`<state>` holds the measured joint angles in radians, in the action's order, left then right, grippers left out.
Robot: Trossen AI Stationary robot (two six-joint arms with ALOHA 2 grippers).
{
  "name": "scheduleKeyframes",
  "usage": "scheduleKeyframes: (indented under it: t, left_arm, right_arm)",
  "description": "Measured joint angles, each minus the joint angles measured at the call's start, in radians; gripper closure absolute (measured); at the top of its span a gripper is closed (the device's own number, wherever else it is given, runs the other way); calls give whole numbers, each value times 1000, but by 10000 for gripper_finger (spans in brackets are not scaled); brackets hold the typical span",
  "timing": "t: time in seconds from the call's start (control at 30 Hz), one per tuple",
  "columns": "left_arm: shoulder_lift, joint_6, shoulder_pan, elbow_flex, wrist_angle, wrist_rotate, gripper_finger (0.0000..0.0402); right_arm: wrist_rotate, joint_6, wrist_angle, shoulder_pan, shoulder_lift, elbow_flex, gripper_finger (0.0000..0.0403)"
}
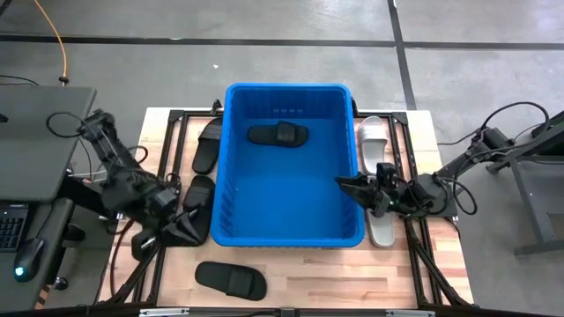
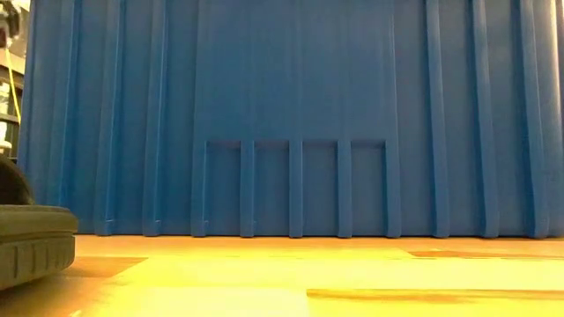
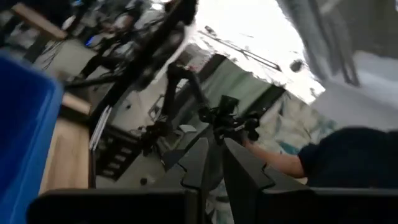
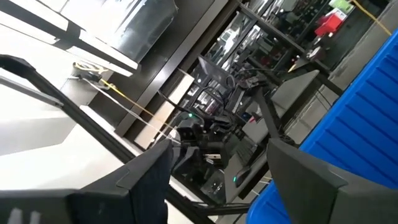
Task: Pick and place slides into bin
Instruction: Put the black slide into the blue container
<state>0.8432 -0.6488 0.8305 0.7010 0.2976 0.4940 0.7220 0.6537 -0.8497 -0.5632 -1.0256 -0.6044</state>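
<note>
The blue bin [image 1: 286, 163] stands mid-table and fills the low view [image 2: 291, 123]. One black slide [image 1: 278, 135] lies inside it near the far wall. Left of the bin lie two black slides [image 1: 208, 145] [image 1: 198, 201], and another black slide [image 1: 231, 279] lies near the front edge. Two white slides [image 1: 374, 141] [image 1: 381, 227] lie right of the bin. My left gripper [image 1: 188, 231] [image 3: 214, 158] hangs shut and empty by the bin's near-left corner. My right gripper [image 1: 350, 187] [image 4: 217, 180] hovers open and empty over the bin's right side.
The wooden table [image 1: 291, 282] has a dark frame along its edges. A desk with a keyboard [image 1: 11, 224] stands off the left side. In the low view a black slide's sole [image 2: 31, 242] sits at the left. A person's arm [image 3: 280, 163] shows beyond the table.
</note>
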Motion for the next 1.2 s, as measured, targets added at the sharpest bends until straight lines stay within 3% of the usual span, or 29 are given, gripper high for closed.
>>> scheduleKeyframes:
  t: [0.17, 0.37, 0.73, 0.97, 1.1, 1.2]
  left_arm:
    - [99, -137, 132, 0, -3, 214, 364]
    - [235, -334, 236, 0, 38, 341, 364]
    - [509, -706, 323, 1, 159, 308, 364]
    - [645, -950, 321, 1, 127, 292, 362]
    - [706, -1029, 321, 1, 112, 250, 334]
    - [740, -1049, 321, 1, 108, 218, 289]
  right_arm:
    - [-33, -3, 46, -3, 24, 0, 150]
    - [-63, 19, 73, -3, 41, 0, 150]
    - [-168, 27, 77, -3, 53, 0, 150]
    - [-232, 27, 75, -3, 55, 0, 150]
    - [-252, 36, 75, -3, 55, 0, 150]
    - [-262, 45, 75, -2, 55, 0, 150]
